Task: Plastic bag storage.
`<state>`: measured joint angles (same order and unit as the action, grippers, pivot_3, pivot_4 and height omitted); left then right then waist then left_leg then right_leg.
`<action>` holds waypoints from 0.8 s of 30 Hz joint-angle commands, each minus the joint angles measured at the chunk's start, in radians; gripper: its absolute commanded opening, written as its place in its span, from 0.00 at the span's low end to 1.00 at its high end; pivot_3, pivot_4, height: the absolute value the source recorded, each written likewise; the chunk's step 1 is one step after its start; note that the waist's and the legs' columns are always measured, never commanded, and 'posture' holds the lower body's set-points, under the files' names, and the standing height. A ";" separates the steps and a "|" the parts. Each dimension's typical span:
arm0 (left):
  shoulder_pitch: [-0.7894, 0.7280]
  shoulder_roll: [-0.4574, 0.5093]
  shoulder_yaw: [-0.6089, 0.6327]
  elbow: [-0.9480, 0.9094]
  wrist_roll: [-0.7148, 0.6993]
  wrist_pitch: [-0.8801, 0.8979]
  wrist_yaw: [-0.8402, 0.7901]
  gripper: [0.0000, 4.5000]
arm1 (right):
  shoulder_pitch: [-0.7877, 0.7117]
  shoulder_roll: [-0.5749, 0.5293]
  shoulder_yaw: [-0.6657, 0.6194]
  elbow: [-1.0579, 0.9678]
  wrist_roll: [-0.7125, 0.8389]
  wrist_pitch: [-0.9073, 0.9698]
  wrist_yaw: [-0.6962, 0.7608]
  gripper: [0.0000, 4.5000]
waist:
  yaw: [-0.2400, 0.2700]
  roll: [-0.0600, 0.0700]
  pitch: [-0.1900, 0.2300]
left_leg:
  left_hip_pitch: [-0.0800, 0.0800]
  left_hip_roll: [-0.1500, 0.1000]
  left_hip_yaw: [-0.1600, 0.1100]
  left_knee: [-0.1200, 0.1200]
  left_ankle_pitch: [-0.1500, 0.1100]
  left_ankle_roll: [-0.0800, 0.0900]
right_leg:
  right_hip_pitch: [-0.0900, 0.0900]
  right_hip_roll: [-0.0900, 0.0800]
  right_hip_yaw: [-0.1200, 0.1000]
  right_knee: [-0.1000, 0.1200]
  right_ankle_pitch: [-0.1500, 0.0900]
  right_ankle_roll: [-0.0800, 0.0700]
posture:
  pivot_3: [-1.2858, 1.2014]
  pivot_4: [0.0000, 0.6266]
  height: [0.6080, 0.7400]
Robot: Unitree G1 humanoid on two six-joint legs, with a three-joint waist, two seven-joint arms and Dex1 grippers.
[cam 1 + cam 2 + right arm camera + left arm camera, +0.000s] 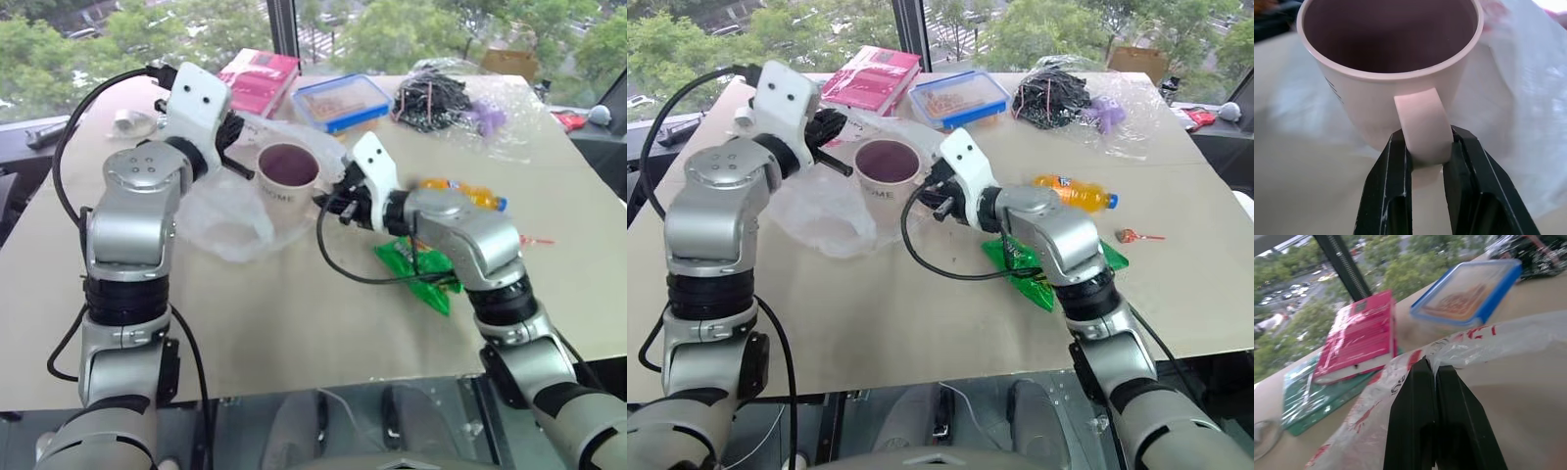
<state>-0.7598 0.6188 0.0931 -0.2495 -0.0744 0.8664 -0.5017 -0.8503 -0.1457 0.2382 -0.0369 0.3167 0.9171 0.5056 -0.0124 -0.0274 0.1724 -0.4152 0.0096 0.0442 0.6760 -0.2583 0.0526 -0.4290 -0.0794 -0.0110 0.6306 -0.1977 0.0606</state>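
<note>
Right hand (1426,147) on smooth mug handle (1421,125)

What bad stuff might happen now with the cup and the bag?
The right gripper pinches only the mug by its handle, so the mug may tip or swing. The left gripper is shut on a thin fold of the plastic bag; a hard pull might tear it or let it slip out. The bag lies around the mug, so pulling it may drag the mug.

We can read dark letters, "OME", on the side of the pink mug (287,176) near the frame's centre. The bag's (230,220) red print stays illegible to us.
</note>
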 commanded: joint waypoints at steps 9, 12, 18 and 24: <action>0.052 0.003 0.036 -0.217 -0.130 0.165 0.008 0.00 | -0.250 0.231 -0.040 0.455 -0.120 -0.283 -0.121 0.08 | -0.023 0.001 0.001 | -0.001 -0.001 0.001 0.000 0.002 -0.003 | -0.006 0.001 0.002 0.009 0.000 0.000 | 0.52 0.24 1.00; 0.086 0.007 0.029 -0.247 -0.144 0.183 0.012 0.00 | -0.323 0.276 -0.080 0.592 -0.120 -0.368 -0.134 0.08 | -0.028 0.001 0.001 | -0.001 0.000 0.000 0.000 0.002 -0.003 | -0.006 0.001 0.002 0.010 0.000 0.000 | 0.52 0.24 1.00; 0.115 -0.009 0.012 -0.264 -0.154 0.170 0.037 0.00 | -0.459 0.381 -0.116 0.954 -0.123 -0.535 -0.055 0.08 | -0.028 0.001 0.001 | -0.001 -0.001 0.000 0.000 0.002 -0.004 | -0.006 0.000 0.002 0.008 0.000 0.000 | 0.52 0.24 1.00; 0.145 -0.020 0.023 -0.245 -0.146 0.146 0.066 0.00 | -0.516 0.357 -0.155 1.083 -0.162 -0.692 -0.162 0.70 | -0.029 0.001 0.001 | -0.001 0.000 0.000 -0.003 0.003 -0.005 | -0.007 -0.001 0.002 0.010 0.000 -0.001 | 0.52 0.24 1.00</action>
<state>-0.6157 0.5954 0.0994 -0.4707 -0.2217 1.0363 -0.4491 -1.2981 0.1663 0.0997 1.0792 0.1608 0.2772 0.3589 -0.0419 -0.0262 0.1735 -0.4166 0.0092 0.0448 0.6715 -0.2548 0.0464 -0.4375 -0.0800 -0.0086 0.6406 -0.1979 0.0600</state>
